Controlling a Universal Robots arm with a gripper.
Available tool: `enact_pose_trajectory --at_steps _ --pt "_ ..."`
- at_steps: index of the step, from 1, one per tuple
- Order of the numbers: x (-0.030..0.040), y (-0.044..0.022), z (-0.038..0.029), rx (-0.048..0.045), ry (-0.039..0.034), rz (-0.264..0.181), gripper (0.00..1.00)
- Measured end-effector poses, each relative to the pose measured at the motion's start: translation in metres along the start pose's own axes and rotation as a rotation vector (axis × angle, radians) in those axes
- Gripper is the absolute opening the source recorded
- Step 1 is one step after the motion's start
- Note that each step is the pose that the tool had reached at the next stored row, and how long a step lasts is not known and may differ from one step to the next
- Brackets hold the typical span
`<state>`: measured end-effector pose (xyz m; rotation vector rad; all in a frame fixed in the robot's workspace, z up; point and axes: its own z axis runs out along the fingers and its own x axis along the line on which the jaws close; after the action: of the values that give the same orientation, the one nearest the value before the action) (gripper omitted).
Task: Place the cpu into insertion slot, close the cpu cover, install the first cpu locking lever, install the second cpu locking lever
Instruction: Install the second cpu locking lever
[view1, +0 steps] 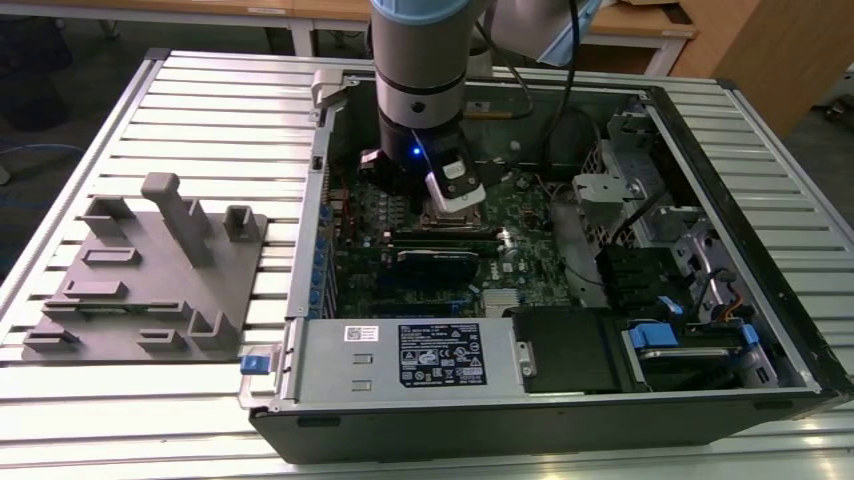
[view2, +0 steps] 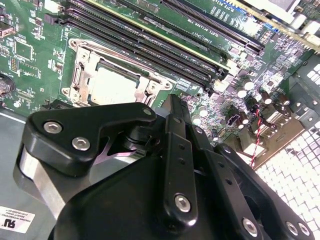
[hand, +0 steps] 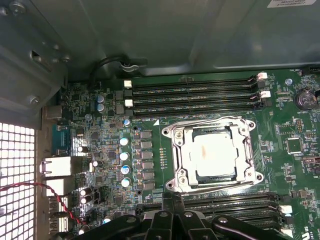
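The cpu (hand: 207, 156) lies flat in the insertion slot (hand: 172, 150), its pale silvery top showing through the square window of the cpu cover (hand: 247, 150), which lies down over it with its frame edging the chip on all sides. In the second wrist view the same chip (view2: 114, 86) sits inside the metal frame (view2: 82, 75) on the green motherboard (view2: 30, 55). Long black memory slots (hand: 195, 95) run along one side of the socket, and a second bank (hand: 230, 202) runs along the opposite side, next to the gripper's black linkages.

The gripper (view1: 455, 186) hangs just above the socket, inside the open computer case (view1: 561, 410); in both wrist views its fingers are closed, and nothing is seen held in them. A row of small silver capacitors (hand: 125, 162) stands beside the socket, away from the cover's frame.

In the exterior view, the case lies on a slatted metal surface (view1: 200, 110), with a grey fixture block (view1: 147, 270) well apart from the socket, toward the exterior view's left.
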<state>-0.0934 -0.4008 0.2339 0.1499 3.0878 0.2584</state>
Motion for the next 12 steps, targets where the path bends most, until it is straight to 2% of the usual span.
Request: enact_pose_trajectory --at_steps 4,8,12 --pt "0.0000 0.0003 -0.0019 0.0003 0.0002 0.000 0.10" --pt "-0.0002 0.0012 -0.0068 0.0000 0.0000 0.000 0.10" --pt "-0.0002 0.0020 -0.0073 0.0011 -0.0002 0.000 0.10"
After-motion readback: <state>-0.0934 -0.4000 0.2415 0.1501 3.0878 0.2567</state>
